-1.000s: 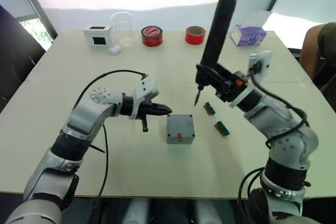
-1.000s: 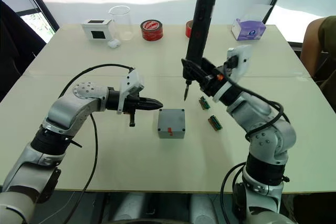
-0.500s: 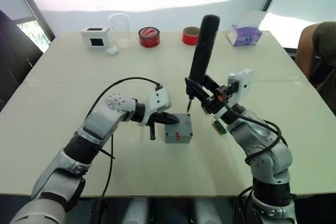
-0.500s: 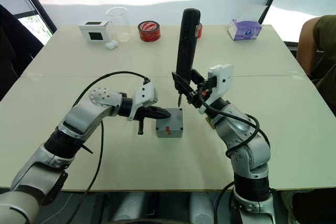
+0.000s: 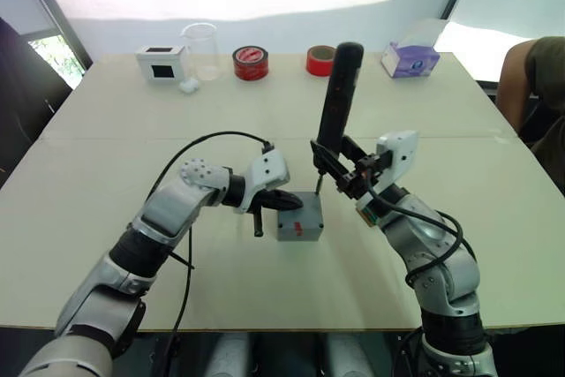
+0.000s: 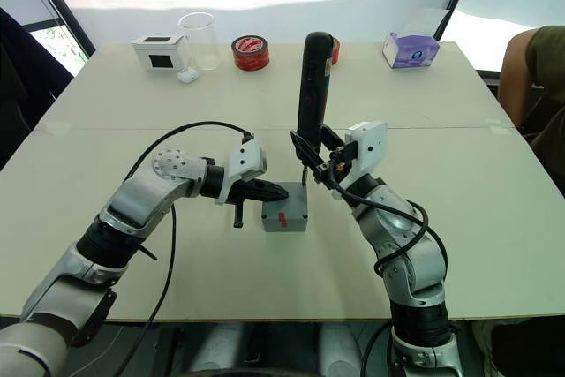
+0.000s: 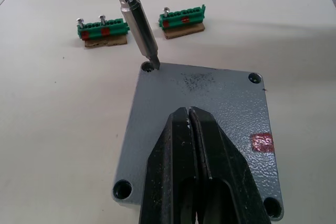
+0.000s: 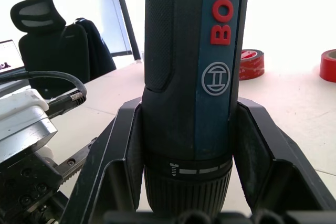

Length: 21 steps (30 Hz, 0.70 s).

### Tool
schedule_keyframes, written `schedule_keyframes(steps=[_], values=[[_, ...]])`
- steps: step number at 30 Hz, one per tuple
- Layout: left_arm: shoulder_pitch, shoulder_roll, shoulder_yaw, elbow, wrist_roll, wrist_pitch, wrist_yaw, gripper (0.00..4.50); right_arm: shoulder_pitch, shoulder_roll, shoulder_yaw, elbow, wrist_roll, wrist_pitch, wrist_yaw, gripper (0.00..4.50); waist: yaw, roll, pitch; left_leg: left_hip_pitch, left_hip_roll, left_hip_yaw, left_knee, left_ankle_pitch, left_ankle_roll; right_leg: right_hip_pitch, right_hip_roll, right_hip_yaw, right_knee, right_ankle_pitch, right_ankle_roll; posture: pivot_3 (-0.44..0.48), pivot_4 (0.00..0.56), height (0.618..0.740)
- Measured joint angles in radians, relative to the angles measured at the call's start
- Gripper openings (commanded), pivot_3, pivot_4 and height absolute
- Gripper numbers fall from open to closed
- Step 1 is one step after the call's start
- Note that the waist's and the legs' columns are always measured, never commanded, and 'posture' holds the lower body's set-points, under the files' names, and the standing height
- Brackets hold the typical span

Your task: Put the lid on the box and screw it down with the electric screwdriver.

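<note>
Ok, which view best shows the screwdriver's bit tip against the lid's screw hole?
The left wrist view: the black electric screwdriver's bit tip sits at a corner hole of the flat grey square lid. The eye views show the contact only small; the right wrist view shows the tool's body.

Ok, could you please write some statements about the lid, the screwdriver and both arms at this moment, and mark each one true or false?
1. The lid lies on the box. True.
2. The screwdriver bit stands at a corner hole of the lid. True.
3. The left gripper has its jaws wide open. False: they are shut, resting on the lid.
4. The right gripper holds a roll of red tape. False: it grips the screwdriver.
5. Two small green strips lie beyond the box. True.
</note>
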Motion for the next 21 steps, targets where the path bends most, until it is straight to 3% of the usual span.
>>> schedule_keyframes(steps=[21], values=[[0.021,-0.002,0.009,-0.020,-0.001,0.015,-0.002,0.00,0.036,-0.013,0.017,0.032,-0.032,-0.077,0.023,1.77,0.001,0.000,0.000,0.002,0.000,0.000,0.001,0.000,0.000,0.003,0.000,0.000,0.000,0.000,0.000,0.000,0.150,0.740]])
